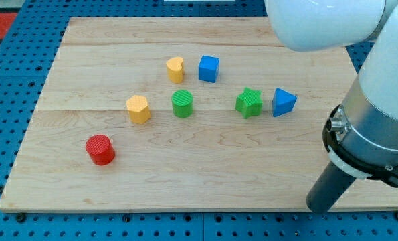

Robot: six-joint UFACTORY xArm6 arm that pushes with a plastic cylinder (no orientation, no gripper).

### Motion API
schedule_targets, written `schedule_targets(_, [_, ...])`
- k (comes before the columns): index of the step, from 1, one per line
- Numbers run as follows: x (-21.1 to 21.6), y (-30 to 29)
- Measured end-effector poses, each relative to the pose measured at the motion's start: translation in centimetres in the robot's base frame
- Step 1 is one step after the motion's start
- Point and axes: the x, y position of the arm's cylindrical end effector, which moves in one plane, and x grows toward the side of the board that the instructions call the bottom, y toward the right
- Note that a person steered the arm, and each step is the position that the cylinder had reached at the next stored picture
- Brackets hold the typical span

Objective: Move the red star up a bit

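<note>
Looking for a red star on the wooden board [205, 171], I find none. The only red block in sight is a red cylinder [100, 149] near the view's lower left, round-topped as far as I can tell, so the first risk is pushing the wrong thing, or missing a star hidden behind the arm at the view's right. My tip [317, 206] rests close to the board's bottom edge at the view's lower right, well apart from every block. It is a plain rod with no fingers to spread or pinch, so it holds nothing. If the red cylinder is the target, I have to cross the board low and arrive below it before pushing toward the view's top. Arriving off-centre would likely send a round block sideways (it can roll off a glancing contact). Pushing too far is the next danger, because the yellow hexagon [138, 108] sits just up and to the right of it and could be struck. The green cylinder [182, 104], yellow heart [175, 69] and blue cube [209, 68] lie beyond it. A high path across the board would instead disturb the green star [249, 102] or the blue triangle [283, 102].
</note>
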Motion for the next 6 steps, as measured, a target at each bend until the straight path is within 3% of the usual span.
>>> schedule_targets(1, [-0.3, 3.5])
schedule_targets(2, [-3.4, 11.1])
schedule_targets(4, [-6.8, 3.1])
schedule_targets(5, [-5.9, 6.6])
schedule_targets(6, [-0.1, 9.9])
